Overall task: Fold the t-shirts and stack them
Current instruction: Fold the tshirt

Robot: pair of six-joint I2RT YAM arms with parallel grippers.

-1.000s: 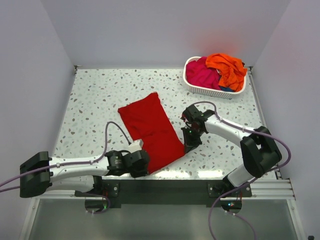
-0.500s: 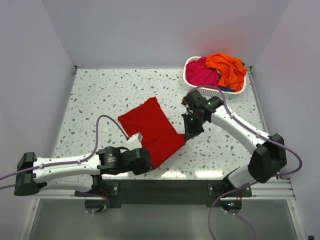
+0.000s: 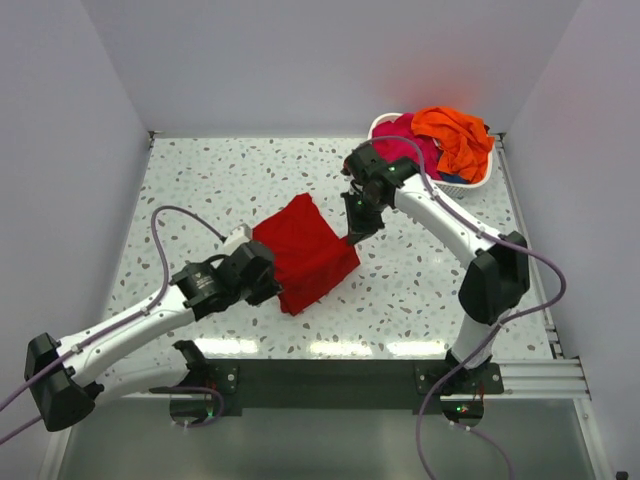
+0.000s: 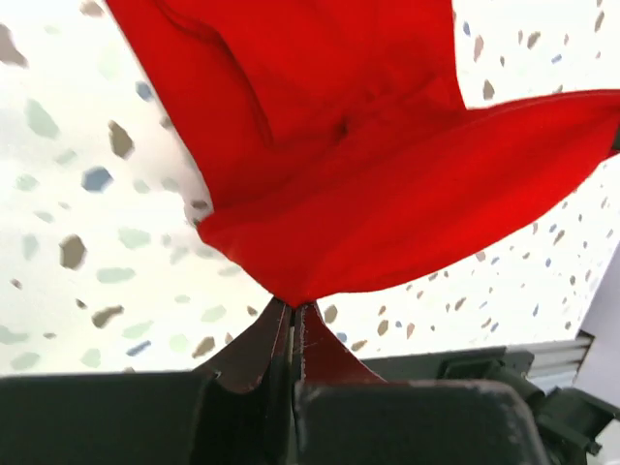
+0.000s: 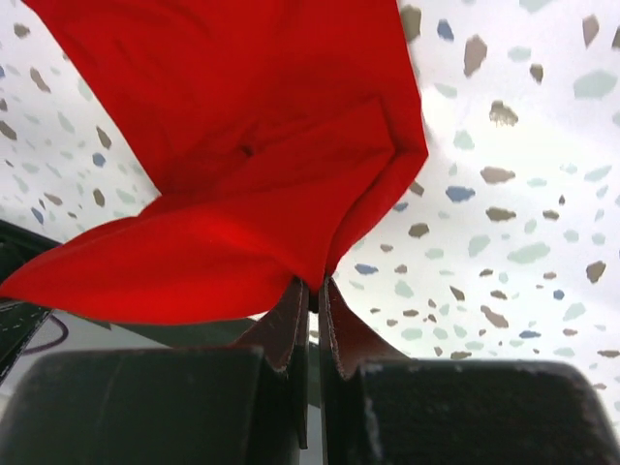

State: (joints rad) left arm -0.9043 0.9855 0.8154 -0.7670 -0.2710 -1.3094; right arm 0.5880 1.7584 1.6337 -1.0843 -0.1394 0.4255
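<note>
Left hand clamped shut on the near-left edge of the deep red soft cloth t-shirt; the wrist view shows the fingers pinched together on a cloth corner. Right hand likewise shut on the shirt's right edge, cloth nipped between its fingers. The shirt's gripped edge is raised off the white speckled bench and sags between both hands, folded over itself; its far part lies on the bench mid-centre. White slatted plastic basket sits at the far right corner, holding the crumpled magenta-pink t-shirt and, beside it on the right, the bright orange t-shirt.
</note>
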